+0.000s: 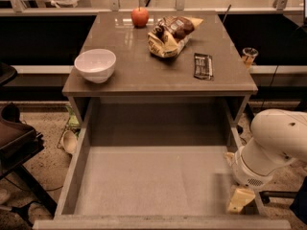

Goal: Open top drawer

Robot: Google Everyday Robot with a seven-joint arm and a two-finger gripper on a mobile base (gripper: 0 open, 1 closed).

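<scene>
The single camera looks from above and in front of the bench (144,78), tilted downward. It stands near: the open top drawer (153,186) fills the lower half, its front cut by the bottom edge. The pincer (241,200) sits at lower right, at the drawer's right wall

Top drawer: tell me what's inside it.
The top drawer shows only bare grey floor. The gripper sits at its right wall, hiding the front-right corner.

The top drawer (148,186), deep and grey, is standing open at lower centre, the gripper (240,199) hanging at its right wall.
</scene>
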